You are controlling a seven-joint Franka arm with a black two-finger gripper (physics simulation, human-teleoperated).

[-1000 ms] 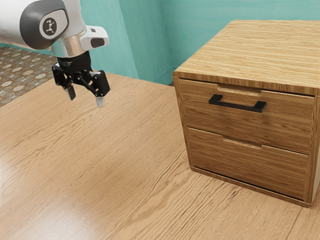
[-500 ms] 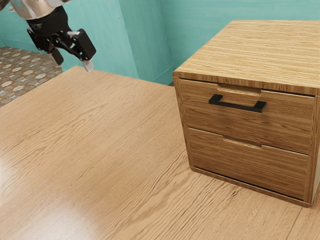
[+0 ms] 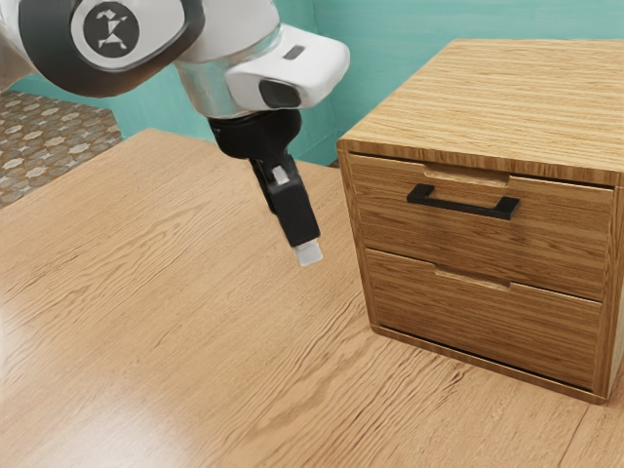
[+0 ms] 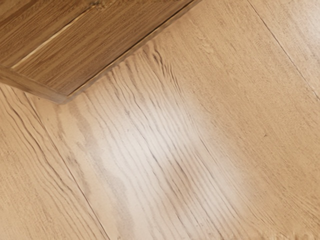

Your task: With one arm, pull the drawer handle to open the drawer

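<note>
step: reaching | hand [image 3: 306, 252]: seen edge-on, cannot tell if released or clenched, above the surface [image 3: 195, 341] | drawer handle [image 3: 463, 203]: ahead of hand, apart; drawer [image 3: 478, 234] shut | do well: meet bar squarely, pull straight out

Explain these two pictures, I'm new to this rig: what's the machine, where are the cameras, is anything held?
The white machine is a single robot arm ending in a black gripper. The exterior view comes from a camera beside the arm, looking across a wooden table. On it stands a wooden cabinet with two drawers; the upper drawer carries a black handle and looks shut. The gripper hangs above the table, toward the exterior view's left of the cabinet, apart from the handle; nothing seems held. The wrist view comes from a camera on the hand, looking down at the table and the cabinet's lower corner.
</note>
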